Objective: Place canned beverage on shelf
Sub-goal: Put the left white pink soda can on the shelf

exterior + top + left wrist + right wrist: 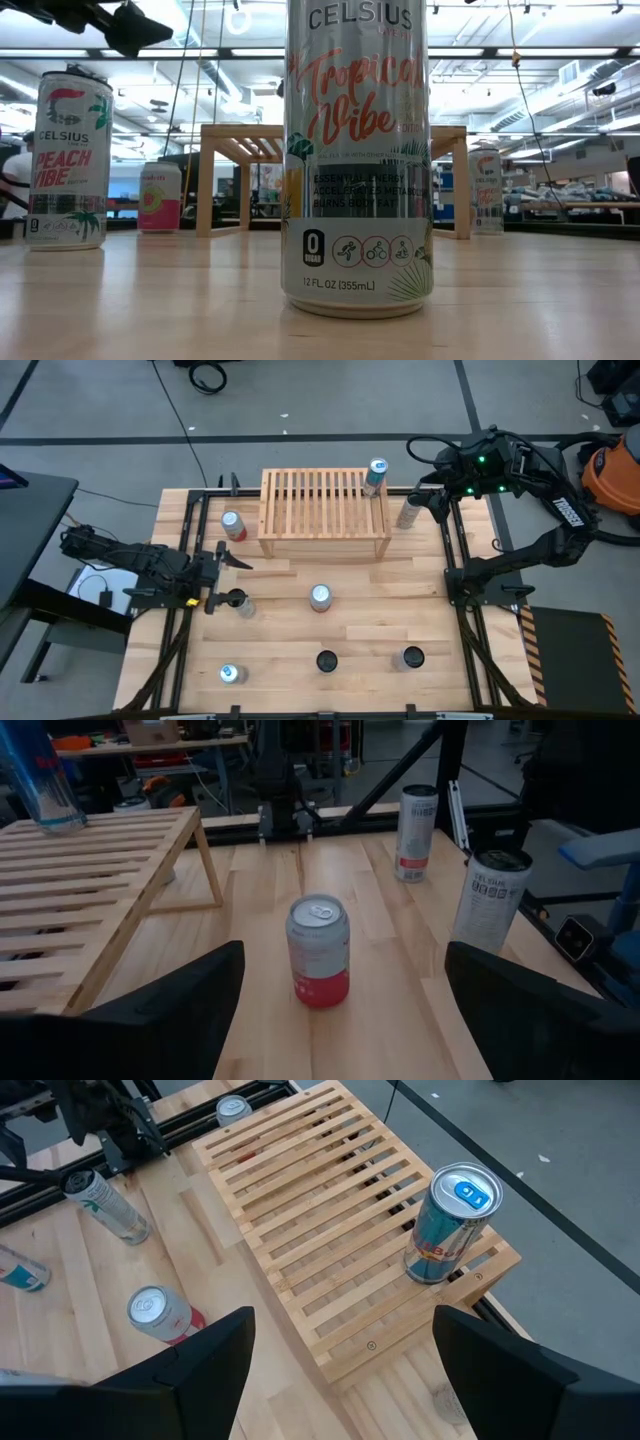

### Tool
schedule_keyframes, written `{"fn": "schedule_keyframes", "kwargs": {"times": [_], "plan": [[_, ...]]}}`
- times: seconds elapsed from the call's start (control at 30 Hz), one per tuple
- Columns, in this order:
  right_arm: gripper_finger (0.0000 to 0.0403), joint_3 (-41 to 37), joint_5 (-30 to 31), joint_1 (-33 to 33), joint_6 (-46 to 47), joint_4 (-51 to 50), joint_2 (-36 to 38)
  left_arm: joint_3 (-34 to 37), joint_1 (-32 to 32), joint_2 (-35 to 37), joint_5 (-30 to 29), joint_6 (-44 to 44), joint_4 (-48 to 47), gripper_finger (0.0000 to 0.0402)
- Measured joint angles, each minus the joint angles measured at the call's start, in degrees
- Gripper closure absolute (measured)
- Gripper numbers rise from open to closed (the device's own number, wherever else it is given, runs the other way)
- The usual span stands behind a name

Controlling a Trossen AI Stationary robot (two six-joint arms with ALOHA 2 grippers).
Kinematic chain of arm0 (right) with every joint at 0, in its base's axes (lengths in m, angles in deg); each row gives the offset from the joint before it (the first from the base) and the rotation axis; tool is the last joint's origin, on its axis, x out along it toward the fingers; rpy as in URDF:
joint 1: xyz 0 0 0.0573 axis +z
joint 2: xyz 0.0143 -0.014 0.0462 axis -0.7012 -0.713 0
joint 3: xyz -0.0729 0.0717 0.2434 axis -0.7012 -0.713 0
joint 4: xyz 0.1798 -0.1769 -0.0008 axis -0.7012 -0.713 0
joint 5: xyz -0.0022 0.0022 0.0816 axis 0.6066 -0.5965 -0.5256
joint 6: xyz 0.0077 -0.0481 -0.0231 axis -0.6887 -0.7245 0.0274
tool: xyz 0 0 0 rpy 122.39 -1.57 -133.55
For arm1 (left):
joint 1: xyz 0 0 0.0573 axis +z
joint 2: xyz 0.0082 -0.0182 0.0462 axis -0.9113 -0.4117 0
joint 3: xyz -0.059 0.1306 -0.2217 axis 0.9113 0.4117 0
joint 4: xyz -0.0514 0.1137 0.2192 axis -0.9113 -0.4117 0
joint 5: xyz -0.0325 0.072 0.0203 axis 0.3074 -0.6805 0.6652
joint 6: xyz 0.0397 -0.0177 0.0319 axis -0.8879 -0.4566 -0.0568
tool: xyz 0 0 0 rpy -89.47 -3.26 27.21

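1. Wood slatted shelf [325, 510], far centre; 1 blue-silver can [376, 476] on its right end.
2. Left gripper [226, 556] open, facing red-silver can [318, 951] mid-table; right gripper [432, 496] open near shelf.
3. Can prob. smooth, dentable: grip mid-body.

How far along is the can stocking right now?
Done: one blue can stands on the shelf at its corner. In hand: nothing; the left tool is open facing a red and silver can, the right tool open just right of the shelf. Left: the other cans on the table.
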Motion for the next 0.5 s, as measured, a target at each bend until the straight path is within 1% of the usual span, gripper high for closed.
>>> {"fn": "schedule_keyframes", "kwargs": {"times": [0.3,0.5], "plan": [[0.0086,0.00,0.11,0.02,1.01,1.47,0.00,0.02,0.00,-0.04,0.00,-1.03,2.21,0.0047],[0.0086,0.00,0.39,0.02,1.03,4.12,0.00,0.02,0.00,-0.07,0.08,4.99,3.29,0.0047]]}}
